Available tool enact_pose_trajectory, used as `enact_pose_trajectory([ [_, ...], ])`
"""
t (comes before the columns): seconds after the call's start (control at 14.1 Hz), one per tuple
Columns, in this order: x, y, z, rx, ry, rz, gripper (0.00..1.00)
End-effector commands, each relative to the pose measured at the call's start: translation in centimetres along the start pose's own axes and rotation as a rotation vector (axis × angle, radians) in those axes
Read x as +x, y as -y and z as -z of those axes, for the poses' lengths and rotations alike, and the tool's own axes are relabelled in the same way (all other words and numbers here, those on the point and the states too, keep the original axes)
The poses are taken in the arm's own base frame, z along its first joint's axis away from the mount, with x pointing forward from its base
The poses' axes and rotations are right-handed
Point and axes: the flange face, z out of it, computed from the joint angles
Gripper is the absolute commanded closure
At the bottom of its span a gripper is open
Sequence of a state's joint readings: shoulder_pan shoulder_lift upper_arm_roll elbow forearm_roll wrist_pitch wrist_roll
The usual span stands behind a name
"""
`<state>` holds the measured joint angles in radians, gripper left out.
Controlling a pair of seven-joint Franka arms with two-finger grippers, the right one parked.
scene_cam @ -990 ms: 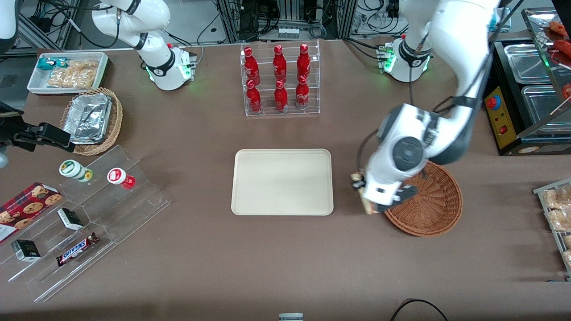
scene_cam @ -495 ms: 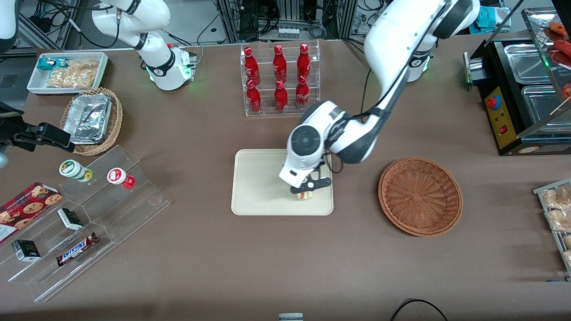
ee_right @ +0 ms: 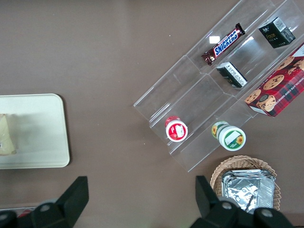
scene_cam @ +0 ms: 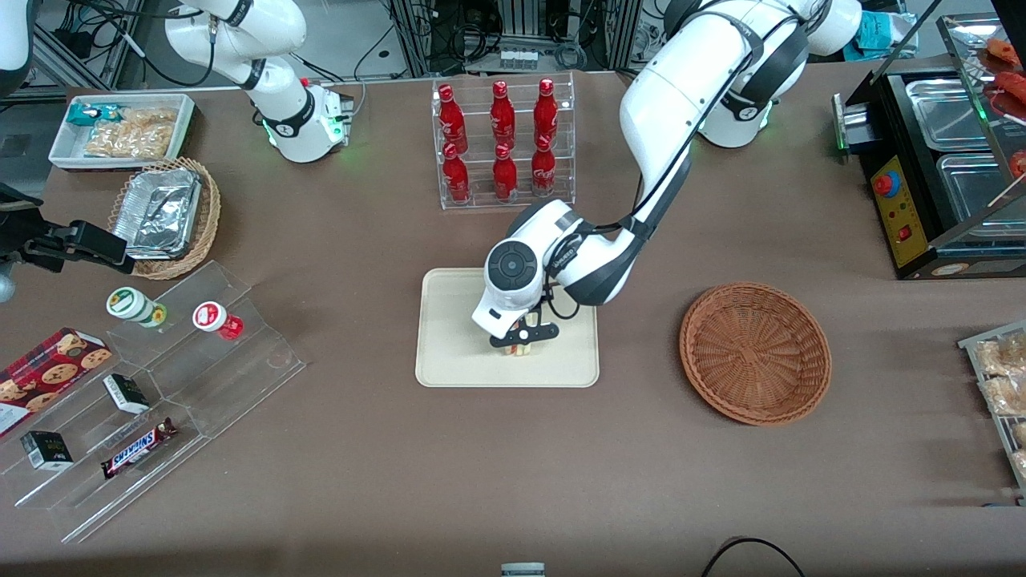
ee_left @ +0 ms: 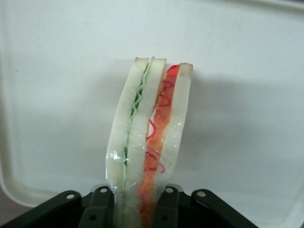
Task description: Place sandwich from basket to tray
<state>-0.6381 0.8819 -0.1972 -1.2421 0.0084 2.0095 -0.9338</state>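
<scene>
Transfer nearly complete: release pending.
The sandwich [ee_left: 147, 142] is pinched by the pincer [scene_cam: 521, 340] over the tray [scene_cam: 457, 320]; the basket [scene_cam: 753, 353] is emptied; contact cannot be confirmed.

The tray [scene_cam: 457, 320] lies mid-table, nearer the front camera than the bottle rack [scene_cam: 504, 144]. The gripper [scene_cam: 521, 340] sits over the tray, clamped on the sandwich [ee_left: 147, 137]. The basket [scene_cam: 754, 352] lies beside the tray, toward the working arm's end.
</scene>
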Motion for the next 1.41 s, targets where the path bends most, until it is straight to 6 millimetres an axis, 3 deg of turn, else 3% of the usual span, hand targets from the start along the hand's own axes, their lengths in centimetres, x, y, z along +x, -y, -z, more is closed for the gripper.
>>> enact_pose_trajectory([
  [0.0,0.6,-0.9,-0.5,-0.035,-0.006,0.012,0.72],
  [0.35,0.1,-1.2,-1.3,-0.032,0.011,0.061,0.69],
  [0.42,0.1,-1.3,-1.0,-0.035,0.007,0.06,0.53],
  [0.49,0.0,-1.3,-0.3,-0.039,0.003,0.058,0.13],
  [0.57,0.0,-1.3,1.1,-0.047,-0.013,0.055,0.0],
  [0.78,0.5,0.5,8.6,-0.066,-0.061,0.061,0.0],
  [0.92,2.5,4.6,15.1,-0.065,-0.077,0.11,0.01],
  [0.99,3.2,7.4,17.4,-0.049,-0.074,0.128,0.02],
  [1.06,3.1,9.8,19.1,-0.03,-0.076,0.102,0.02],
  [1.34,3.3,24.1,23.0,0.029,-0.06,-0.054,0.02],
])
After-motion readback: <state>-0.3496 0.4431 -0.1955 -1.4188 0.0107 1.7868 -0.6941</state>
